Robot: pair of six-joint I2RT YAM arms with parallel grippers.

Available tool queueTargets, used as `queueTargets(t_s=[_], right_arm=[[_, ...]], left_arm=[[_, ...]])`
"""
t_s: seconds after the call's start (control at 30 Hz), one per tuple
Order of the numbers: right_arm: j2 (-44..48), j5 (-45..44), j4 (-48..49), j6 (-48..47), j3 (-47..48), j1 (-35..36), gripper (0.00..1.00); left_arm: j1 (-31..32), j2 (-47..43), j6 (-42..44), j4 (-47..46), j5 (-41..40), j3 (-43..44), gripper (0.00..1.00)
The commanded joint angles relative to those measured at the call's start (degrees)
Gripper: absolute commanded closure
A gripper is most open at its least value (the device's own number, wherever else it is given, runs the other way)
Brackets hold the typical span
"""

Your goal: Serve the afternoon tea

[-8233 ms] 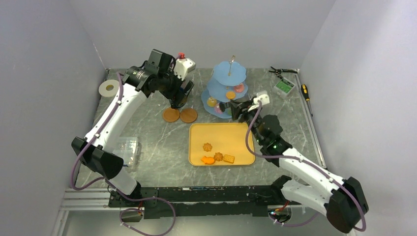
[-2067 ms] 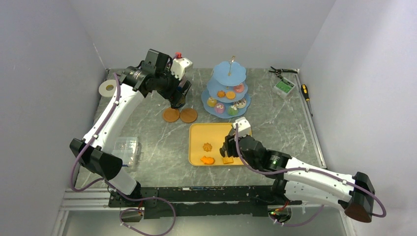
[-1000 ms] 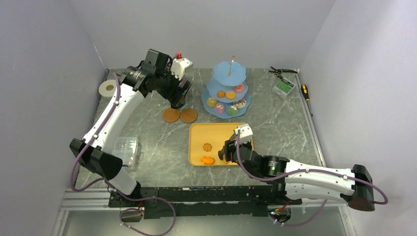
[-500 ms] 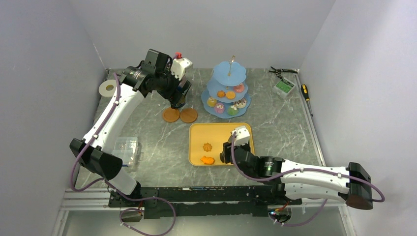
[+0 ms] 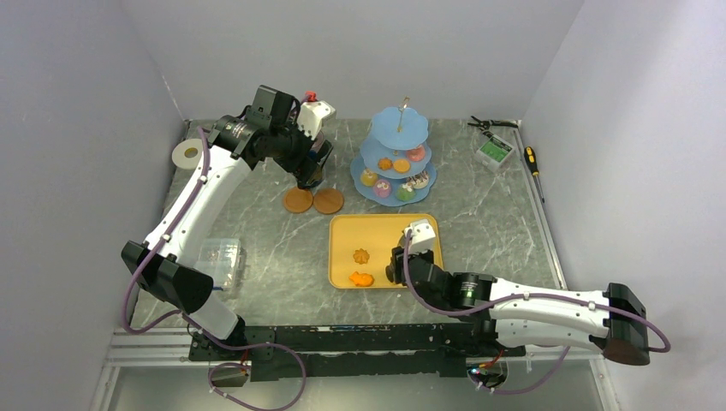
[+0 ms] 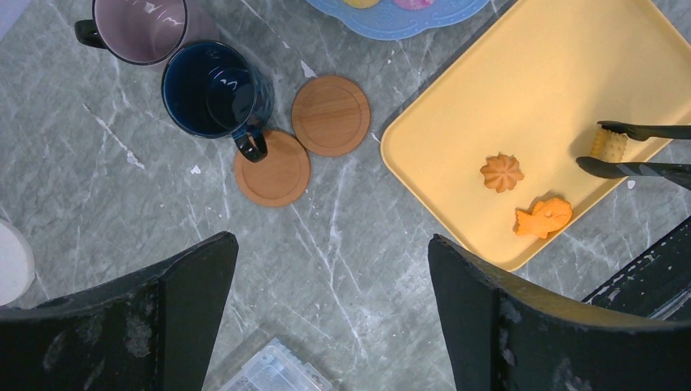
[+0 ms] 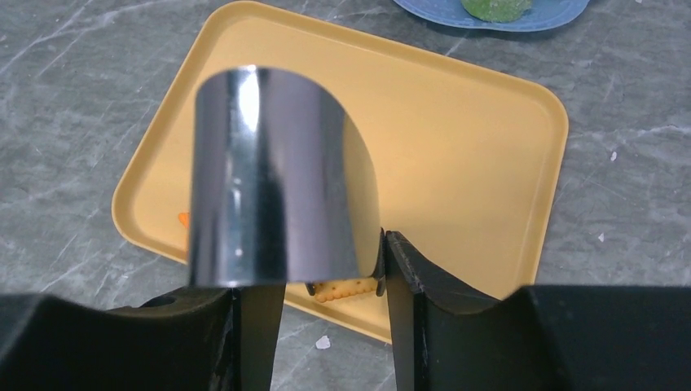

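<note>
Gripping biscuit point(image 6: 608, 143) on tray point(image 6: 521, 73) with tongs point(image 7: 277, 179).
Clamping tongs in right jaws, holding left jaws apart; next probably needing squeeze, lift toward stand point(image 5: 401, 124) at 12 o'clock.

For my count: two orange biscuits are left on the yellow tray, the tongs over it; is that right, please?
Three, not two: the left wrist view shows a flower biscuit, a fish biscuit and a rectangular biscuit on the yellow tray, tongs over it.

Over a yellow tray point(image 6: 521, 98) hang black tongs point(image 6: 648, 129); tape roll point(image 5: 178, 157) left.
</note>
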State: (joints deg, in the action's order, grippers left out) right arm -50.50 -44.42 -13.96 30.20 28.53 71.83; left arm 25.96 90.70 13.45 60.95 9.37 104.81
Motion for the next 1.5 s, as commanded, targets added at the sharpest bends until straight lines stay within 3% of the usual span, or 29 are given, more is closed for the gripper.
queueTargets(t_s=[0.0, 0.2, 0.37, 0.63, 0.77, 1.17, 1.47], right_arm=[[1.48, 0.3, -1.63, 0.31, 0.86, 0.4, 0.6], [1.86, -1.99, 0.61, -4.5, 4.35, 0.37, 0.62], [-0.37, -3.45, 7.76, -17.46, 11.65, -1.14, 0.62], [-5.68, 12.07, 13.74, -33.35, 29.21, -18.08, 0.63], [-9.15, 18.2, 13.78, -36.42, 36.43, -25.71, 0.62], [-21.16, 36.58, 19.51, -38.18, 44.28, -45.93, 0.63], [-26.15, 46.52, 24.15, -37.45, 46.25, -52.09, 0.64]], left_arm=[[-0.2, -0.62, 0.43, -0.13, 0.87, 2.06, 0.07], [-0.2, -0.52, 0.43, 0.09, 0.87, 2.54, 0.07], [-0.2, -0.5, 0.31, 0.18, 0.66, 2.61, 0.07], [-0.37, 0.43, 0.26, 1.23, 0.66, 2.46, 0.07], [-0.55, 0.19, -0.01, 1.02, 0.89, 3.08, 0.07], [-0.71, 0.16, -0.27, 1.43, 1.02, 3.92, 0.07], [-0.74, -0.87, -0.2, 1.13, 0.66, 2.82, 0.07]])
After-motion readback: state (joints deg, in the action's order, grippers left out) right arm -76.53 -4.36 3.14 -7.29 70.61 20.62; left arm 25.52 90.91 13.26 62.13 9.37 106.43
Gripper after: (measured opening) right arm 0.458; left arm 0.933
